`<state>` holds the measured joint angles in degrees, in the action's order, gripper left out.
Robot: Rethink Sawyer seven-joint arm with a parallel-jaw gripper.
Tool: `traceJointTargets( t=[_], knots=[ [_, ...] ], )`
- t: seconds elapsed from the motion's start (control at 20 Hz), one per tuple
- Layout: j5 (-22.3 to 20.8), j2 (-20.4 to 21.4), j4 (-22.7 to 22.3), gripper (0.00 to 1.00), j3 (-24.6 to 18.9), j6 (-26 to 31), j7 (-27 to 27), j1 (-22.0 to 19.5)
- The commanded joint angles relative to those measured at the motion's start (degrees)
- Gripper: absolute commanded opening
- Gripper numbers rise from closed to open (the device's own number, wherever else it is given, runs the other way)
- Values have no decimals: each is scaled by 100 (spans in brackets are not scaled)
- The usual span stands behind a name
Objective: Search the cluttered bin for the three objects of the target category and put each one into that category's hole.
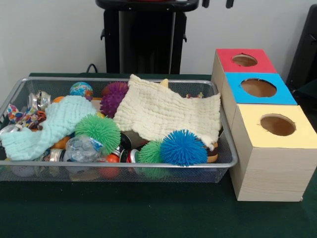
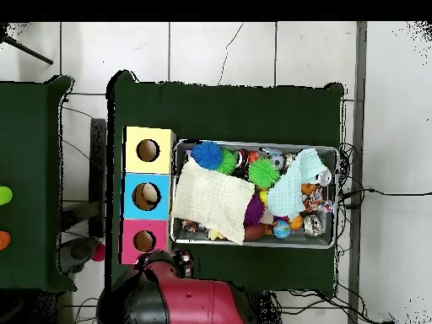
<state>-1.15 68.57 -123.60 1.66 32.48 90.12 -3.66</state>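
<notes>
The wire-mesh bin [image 1: 119, 79] stands on the green table, full of clutter. One wrinkly see-through bottle [image 1: 81, 148] with a bit of blue label lies near the bin's front left, between the green spiky ball and the mint cloth. No other bottle shows clearly; cloths cover much of the bin. The red-topped box's hole [image 1: 244, 60] is the farthest of three boxes to the bin's right; it shows in the overhead view [image 2: 144, 241] nearest the robot. Only a bit of my gripper [image 1: 217, 3] shows at the top edge, drawn back, far from the bin.
A cream cloth [image 1: 171, 113] and a mint cloth [image 1: 54, 126] cover parts of the bin. Spiky balls in blue [image 1: 183, 147], green [image 1: 98, 130] and purple [image 1: 114, 97], metal cans and small toys lie around them. The blue box [image 1: 258, 88] and yellow box [image 1: 277, 125] stand beside the red one.
</notes>
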Motion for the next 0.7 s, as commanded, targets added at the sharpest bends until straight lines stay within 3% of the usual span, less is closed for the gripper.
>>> traceJointTargets(
  t=[0.05,0.35,0.7],
  knots=[
    [-469,-615,1152,100,-382,53,-283,-857],
    [-812,-999,1966,100,-606,309,-427,-1161],
    [-1091,-1550,2468,100,-1025,-158,-648,-1652]
  ],
)
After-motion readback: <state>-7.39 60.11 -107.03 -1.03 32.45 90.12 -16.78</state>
